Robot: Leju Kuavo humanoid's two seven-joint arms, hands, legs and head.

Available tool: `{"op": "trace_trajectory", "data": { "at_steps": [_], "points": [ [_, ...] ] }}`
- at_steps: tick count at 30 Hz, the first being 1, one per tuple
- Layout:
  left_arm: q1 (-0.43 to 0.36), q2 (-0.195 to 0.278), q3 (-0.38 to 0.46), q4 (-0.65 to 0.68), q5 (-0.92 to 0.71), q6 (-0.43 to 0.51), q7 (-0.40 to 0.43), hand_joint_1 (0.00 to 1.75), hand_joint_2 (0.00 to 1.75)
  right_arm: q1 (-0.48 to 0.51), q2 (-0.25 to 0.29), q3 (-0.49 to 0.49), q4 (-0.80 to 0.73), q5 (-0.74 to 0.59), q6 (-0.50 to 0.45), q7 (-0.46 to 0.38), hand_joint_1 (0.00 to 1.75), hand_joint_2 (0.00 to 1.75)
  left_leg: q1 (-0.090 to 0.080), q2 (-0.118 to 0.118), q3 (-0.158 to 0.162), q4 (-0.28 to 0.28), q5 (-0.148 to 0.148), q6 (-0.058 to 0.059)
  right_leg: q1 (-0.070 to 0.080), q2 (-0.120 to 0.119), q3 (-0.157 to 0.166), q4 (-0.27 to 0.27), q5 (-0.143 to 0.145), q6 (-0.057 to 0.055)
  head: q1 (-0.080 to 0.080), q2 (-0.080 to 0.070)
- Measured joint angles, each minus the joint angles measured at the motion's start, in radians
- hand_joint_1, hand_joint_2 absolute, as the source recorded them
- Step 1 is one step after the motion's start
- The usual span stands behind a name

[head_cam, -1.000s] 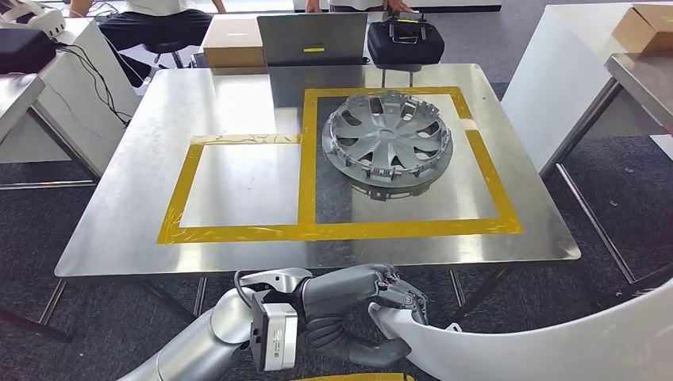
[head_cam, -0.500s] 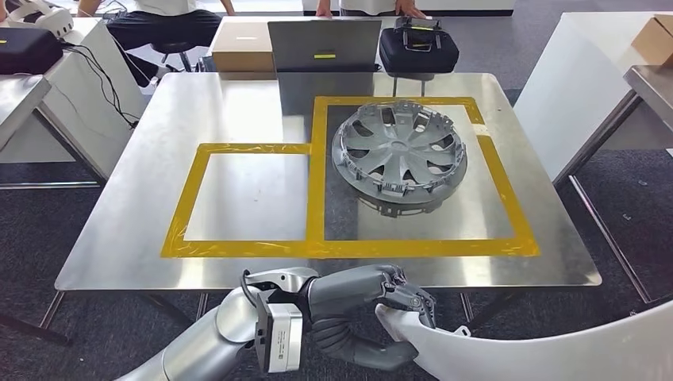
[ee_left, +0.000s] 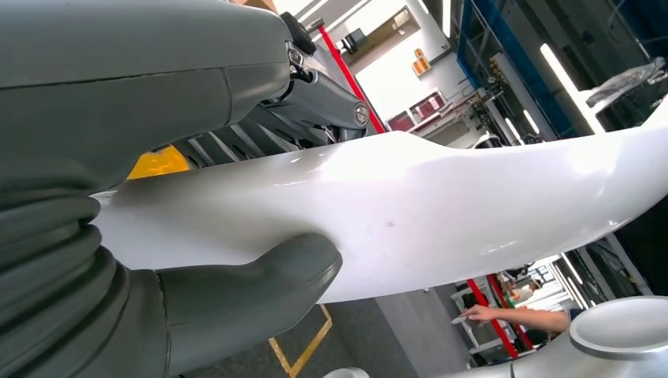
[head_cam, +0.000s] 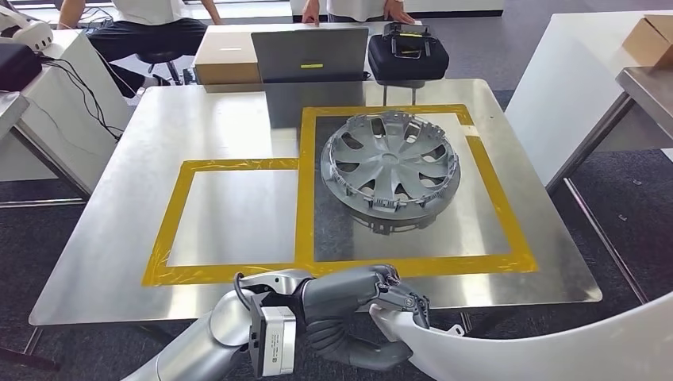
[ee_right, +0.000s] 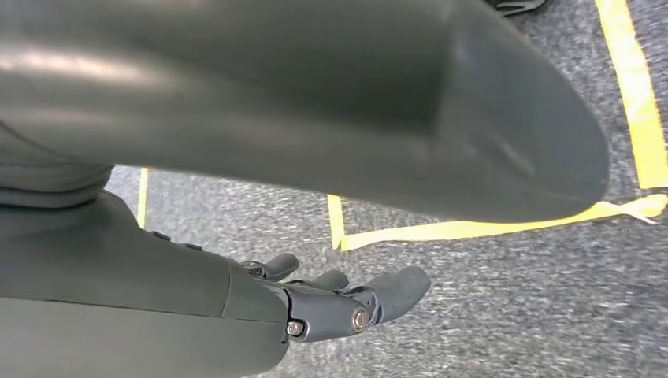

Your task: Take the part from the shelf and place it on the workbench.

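A long, curved white part (head_cam: pixel 555 341) runs from the bottom middle to the right edge of the head view, just in front of the steel workbench (head_cam: pixel 238 127). My left hand (head_cam: pixel 357 309) grips its near end, fingers on top and thumb beneath. In the left wrist view the thumb (ee_left: pixel 252 291) presses the white part (ee_left: pixel 410 213) from below. My right hand (ee_right: pixel 197 291) hangs over grey carpet with its fingers (ee_right: pixel 346 307) apart and nothing between them and the thumb. A grey wheel cover (head_cam: pixel 389 163) lies in the larger yellow-taped frame; the smaller frame (head_cam: pixel 178 202) holds nothing.
A laptop (head_cam: pixel 309 54), a black case (head_cam: pixel 407 55) and a cardboard box (head_cam: pixel 226 62) stand along the workbench's far edge, with people (head_cam: pixel 151 16) behind. A white table (head_cam: pixel 579 71) flanks the right and another table with cables (head_cam: pixel 48 103) the left. Yellow tape (ee_right: pixel 488 228) marks the carpet.
The whole picture has shifted, so the camera has moved; the workbench now lies lower and nearer. My left hand keeps the same hold on the white part.
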Motion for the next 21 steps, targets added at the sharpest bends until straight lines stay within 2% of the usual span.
{"op": "trace_trajectory", "data": {
  "at_steps": [3, 4, 5, 7, 8, 9, 10, 12, 13, 15, 19, 21],
  "points": [
    [0.0, -0.002, 0.0, -0.008, -0.004, 0.001, 0.004, 1.75, 1.75, -0.002, 0.0, 0.0, 0.0, 0.002, 0.002, -0.002, 0.0, 0.0, 0.003, -0.001, 0.021, -0.01, 0.009, 0.019, -0.002, -0.001, 0.001, 0.026, -0.004, 0.017, 0.001, 0.0],
    [0.0, -0.003, 0.0, -0.012, -0.005, 0.002, 0.004, 1.75, 1.75, -0.004, 0.001, 0.0, 0.0, 0.002, 0.002, -0.003, 0.0, 0.0, 0.005, -0.001, 0.03, -0.014, 0.008, 0.023, -0.003, -0.002, -0.014, 0.056, -0.017, 0.02, 0.003, 0.0],
    [0.0, -0.003, 0.0, -0.016, -0.005, 0.002, 0.004, 1.75, 1.75, -0.007, 0.0, 0.0, 0.0, 0.003, 0.002, -0.006, 0.0, 0.0, 0.006, -0.001, 0.034, -0.017, 0.006, 0.027, -0.004, -0.002, -0.043, 0.105, -0.039, 0.023, 0.005, 0.0],
    [0.005, -0.003, 0.0, -0.022, 0.0, 0.003, 0.001, 1.75, 1.75, -0.007, -0.001, 0.0, 0.0, 0.007, 0.003, -0.013, 0.0, 0.0, 0.004, -0.001, 0.037, -0.018, 0.0, 0.034, -0.003, -0.001, -0.12, 0.221, -0.092, 0.03, 0.009, 0.0],
    [0.009, -0.003, 0.001, -0.024, 0.002, 0.004, 0.0, 1.75, 1.75, -0.006, -0.001, 0.0, 0.0, 0.009, 0.003, -0.016, 0.0, 0.0, 0.004, -0.002, 0.039, -0.018, -0.003, 0.035, -0.003, -0.001, -0.152, 0.258, -0.102, 0.033, 0.01, 0.0],
    [0.014, -0.002, 0.001, -0.027, 0.003, 0.005, -0.001, 1.75, 1.75, -0.004, -0.001, 0.0, 0.0, 0.011, 0.003, -0.017, 0.0, 0.0, 0.003, -0.003, 0.041, -0.016, -0.007, 0.035, -0.004, -0.002, -0.168, 0.263, -0.092, 0.034, 0.01, 0.0],
    [0.016, -0.002, 0.002, -0.031, 0.002, 0.007, -0.002, 1.75, 1.75, -0.003, -0.001, 0.0, 0.0, 0.012, 0.003, -0.018, 0.0, 0.0, 0.003, -0.004, 0.045, -0.015, -0.012, 0.034, -0.004, -0.002, -0.165, 0.232, -0.061, 0.033, 0.011, 0.0],
    [0.019, 0.0, 0.004, -0.041, 0.001, 0.011, -0.002, 1.75, 1.75, -0.003, -0.002, 0.0, 0.0, 0.015, 0.004, -0.018, 0.0, 0.0, 0.003, -0.006, 0.056, -0.013, -0.021, 0.029, -0.003, -0.002, -0.125, 0.107, 0.024, 0.026, 0.013, 0.0],
    [0.019, 0.0, 0.005, -0.044, 0.001, 0.012, -0.002, 1.75, 1.75, -0.003, -0.002, 0.0, 0.0, 0.016, 0.004, -0.018, 0.0, 0.0, 0.002, -0.006, 0.06, -0.012, -0.025, 0.024, -0.001, -0.003, -0.108, 0.054, 0.043, 0.021, 0.014, 0.0],
    [0.02, 0.001, 0.007, -0.05, 0.0, 0.013, -0.001, 1.75, 1.75, -0.004, -0.003, 0.0, 0.0, 0.017, 0.004, -0.018, 0.0, 0.0, -0.001, -0.006, 0.061, -0.012, -0.031, 0.014, 0.003, -0.003, -0.091, 0.005, 0.057, 0.009, 0.015, 0.0],
    [0.021, 0.005, 0.01, -0.059, -0.001, 0.014, -0.002, 1.75, 1.75, -0.001, -0.002, 0.0, 0.0, 0.018, 0.004, -0.018, 0.0, 0.0, -0.005, -0.004, 0.067, -0.021, -0.032, 0.035, 0.003, 0.0, -0.083, -0.003, 0.073, 0.003, 0.01, 0.0],
    [0.021, 0.007, 0.01, -0.062, -0.006, 0.018, -0.002, 1.75, 1.75, -0.001, -0.002, 0.0, 0.0, 0.018, 0.004, -0.018, 0.0, 0.0, -0.005, -0.004, 0.071, -0.026, -0.032, 0.03, 0.005, 0.001, -0.083, -0.003, 0.07, -0.002, 0.009, 0.0]
  ]
}}
